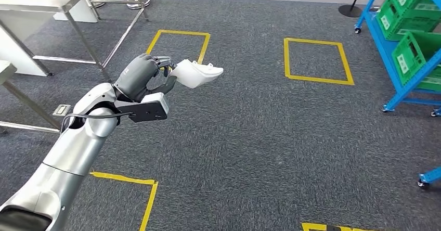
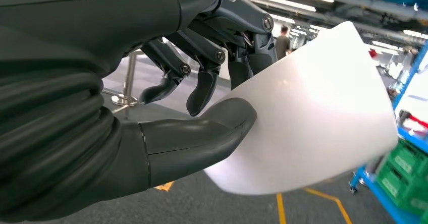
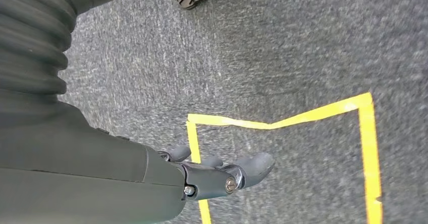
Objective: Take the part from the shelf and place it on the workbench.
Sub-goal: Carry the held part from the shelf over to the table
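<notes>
My left hand (image 1: 143, 76) is raised over the grey carpet and pinches a white curved plastic part (image 1: 197, 74) between thumb and fingers. In the left wrist view the thumb (image 2: 202, 138) presses on the part (image 2: 313, 113) from one side, with dark fingers (image 2: 202, 90) curled behind it. The workbench (image 1: 47, 2) with metal legs stands at the far left. The blue shelf (image 1: 395, 59) with green crates (image 1: 416, 54) stands at the far right. My right hand (image 3: 222, 176) hangs over the carpet, fingers loosely extended and holding nothing.
Yellow tape squares (image 1: 317, 59) mark the carpet ahead, with more tape (image 1: 130, 181) near my feet. A second table's leg (image 1: 31, 108) stands at the left edge. A stanchion base (image 1: 351, 10) sits near the shelf. A person stands in the distance (image 2: 283, 40).
</notes>
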### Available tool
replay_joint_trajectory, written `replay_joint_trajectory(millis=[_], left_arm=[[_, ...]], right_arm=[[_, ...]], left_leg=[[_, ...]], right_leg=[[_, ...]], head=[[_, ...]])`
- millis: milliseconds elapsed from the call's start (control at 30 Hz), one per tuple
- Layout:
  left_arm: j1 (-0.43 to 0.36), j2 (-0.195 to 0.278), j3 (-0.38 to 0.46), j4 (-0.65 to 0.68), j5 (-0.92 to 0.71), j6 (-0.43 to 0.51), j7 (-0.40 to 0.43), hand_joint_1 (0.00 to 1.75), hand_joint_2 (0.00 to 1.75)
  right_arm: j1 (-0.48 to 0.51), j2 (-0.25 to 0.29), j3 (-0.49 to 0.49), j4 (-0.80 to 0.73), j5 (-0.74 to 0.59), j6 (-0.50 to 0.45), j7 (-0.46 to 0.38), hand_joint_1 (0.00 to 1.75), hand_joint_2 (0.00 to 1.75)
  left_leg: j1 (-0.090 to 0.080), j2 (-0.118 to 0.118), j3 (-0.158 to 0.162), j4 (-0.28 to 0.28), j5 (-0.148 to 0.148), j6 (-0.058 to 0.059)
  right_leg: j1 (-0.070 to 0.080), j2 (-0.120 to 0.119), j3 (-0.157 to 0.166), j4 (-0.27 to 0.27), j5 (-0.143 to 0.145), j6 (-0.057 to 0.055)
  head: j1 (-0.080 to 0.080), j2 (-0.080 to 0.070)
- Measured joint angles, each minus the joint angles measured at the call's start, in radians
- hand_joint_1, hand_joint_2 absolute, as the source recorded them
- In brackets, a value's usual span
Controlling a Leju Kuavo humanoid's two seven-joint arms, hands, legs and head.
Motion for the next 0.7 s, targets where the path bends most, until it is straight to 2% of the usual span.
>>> replay_joint_trajectory(millis=[67,100,133,167,200,233,267,300,333,367,400,433,467,500,567,600,633,700], left_arm=[[-0.001,-0.003,0.000,-0.002,-0.005,0.001,0.003,1.75,1.75],[-0.003,-0.003,0.001,-0.002,-0.007,0.002,0.005,1.75,1.75],[-0.005,-0.004,0.002,-0.002,-0.008,0.003,0.006,1.75,1.75],[-0.008,-0.007,0.002,-0.002,-0.009,0.005,0.006,1.75,1.75],[-0.009,-0.010,0.003,-0.001,-0.011,0.006,0.007,1.75,1.75],[-0.009,-0.014,0.003,0.001,-0.013,0.008,0.007,1.75,1.75],[-0.006,-0.016,0.003,0.002,-0.015,0.008,0.007,1.75,1.75],[-0.004,-0.017,0.003,0.005,-0.017,0.009,0.007,1.75,1.75],[-0.001,-0.017,0.003,0.007,-0.018,0.009,0.007,1.75,1.75],[0.000,-0.016,0.003,0.009,-0.018,0.010,0.007,1.75,1.75],[0.000,-0.016,0.003,0.010,-0.020,0.011,0.007,1.75,1.75],[-0.001,-0.016,0.003,0.011,-0.022,0.014,0.006,1.75,1.75],[-0.001,-0.016,0.003,0.012,-0.026,0.017,0.006,1.75,1.75],[-0.002,-0.014,0.003,0.013,-0.030,0.020,0.005,1.75,1.75],[0.000,-0.007,0.003,0.018,-0.037,0.027,0.004,1.75,1.75],[0.001,-0.001,0.003,0.020,-0.039,0.031,0.004,1.75,1.75],[0.000,0.003,0.004,0.023,-0.040,0.034,0.003,1.75,1.75],[-0.001,0.008,0.006,0.026,-0.040,0.039,0.003,1.75,1.75]], right_arm=[[-0.004,0.000,0.000,0.000,0.000,0.000,0.004,0.00,1.75],[-0.007,0.000,0.000,0.000,0.000,-0.001,0.007,0.00,1.75],[-0.010,0.000,0.000,0.000,0.000,-0.001,0.009,0.00,1.75],[-0.011,0.000,0.000,0.000,0.000,-0.002,0.011,0.00,1.75],[-0.010,-0.001,0.000,0.000,0.000,-0.003,0.012,0.00,1.75],[-0.008,-0.003,0.000,0.000,0.000,-0.005,0.013,0.00,1.75],[-0.006,-0.004,0.000,0.000,0.000,-0.007,0.013,0.00,1.75],[-0.005,-0.006,0.000,0.000,0.000,-0.009,0.012,0.00,1.75],[-0.004,-0.007,0.000,0.000,0.000,-0.010,0.012,0.00,1.75],[-0.004,-0.007,0.000,0.000,0.000,-0.011,0.011,0.00,1.75],[-0.004,-0.008,0.000,0.000,0.000,-0.011,0.010,0.00,1.75],[-0.004,-0.008,0.000,0.000,0.000,-0.011,0.008,0.00,1.75],[-0.004,-0.008,0.000,0.000,0.000,-0.011,0.007,0.00,1.75],[-0.005,-0.008,0.000,0.000,0.000,-0.010,0.005,0.00,1.75],[-0.007,-0.008,0.000,0.000,0.000,-0.010,0.003,0.00,1.75],[-0.008,-0.008,0.000,0.000,0.001,-0.010,0.002,0.00,1.75],[-0.009,-0.007,0.000,0.000,0.001,-0.009,0.002,0.00,1.75],[-0.008,-0.007,0.000,0.000,0.002,-0.009,0.002,0.00,1.75]], left_leg=[[-0.003,-0.026,0.003,-0.007,0.002,0.010],[0.000,-0.040,0.007,-0.014,0.006,0.013],[0.004,-0.053,0.011,-0.021,0.010,0.018],[0.010,-0.066,0.015,-0.027,0.014,0.022],[0.013,-0.079,0.017,-0.029,0.017,0.024],[0.015,-0.093,0.015,-0.029,0.018,0.026],[0.016,-0.109,0.014,-0.027,0.018,0.027],[0.017,-0.125,0.014,-0.025,0.018,0.026],[0.019,-0.141,0.013,-0.022,0.017,0.024],[0.022,-0.156,0.012,-0.017,0.015,0.021],[0.026,-0.171,0.010,-0.010,0.012,0.015],[0.028,-0.185,0.005,-0.002,0.009,0.008],[0.030,-0.198,-0.001,0.004,0.007,0.000],[0.030,-0.209,-0.006,0.007,0.007,-0.008],[0.033,-0.232,-0.014,0.003,0.012,-0.022],[0.034,-0.232,-0.017,0.002,0.014,-0.027],[0.032,-0.211,-0.025,0.014,0.007,-0.032],[0.029,-0.139,-0.065,0.095,-0.036,-0.037]], right_leg=[[0.000,-0.026,0.010,-0.004,-0.004,0.010],[-0.001,-0.016,0.013,-0.001,-0.009,0.016],[-0.002,0.010,0.009,0.014,-0.020,0.021],[-0.003,0.046,-0.007,0.050,-0.040,0.026],[-0.006,0.087,-0.035,0.108,-0.069,0.030],[-0.007,0.109,-0.069,0.174,-0.097,0.032],[-0.008,0.118,-0.101,0.233,-0.116,0.035],[-0.008,0.121,-0.120,0.263,-0.118,0.037],[-0.010,0.124,-0.121,0.254,-0.099,0.039],[-0.013,0.128,-0.103,0.209,-0.065,0.042],[-0.019,0.146,-0.073,0.139,-0.030,0.046],[-0.023,0.169,-0.044,0.077,-0.008,0.050],[-0.026,0.185,-0.024,0.033,0.005,0.049],[-0.027,0.196,-0.014,0.012,0.006,0.046],[-0.023,0.178,-0.011,0.010,0.006,0.029],[-0.023,0.166,-0.010,0.007,0.008,0.021],[-0.023,0.154,-0.009,0.004,0.010,0.014],[-0.020,0.128,-0.007,-0.001,0.011,0.002]], head=[[0.000,0.000],[0.000,0.000],[0.001,0.000],[0.002,0.000],[0.003,0.000],[0.005,0.000],[0.006,0.000],[0.006,0.000],[0.006,0.000],[0.006,0.000],[0.006,0.000],[0.007,0.000],[0.007,0.000],[0.008,0.000],[0.009,0.000],[0.009,0.000],[0.006,0.000],[0.000,0.000]])
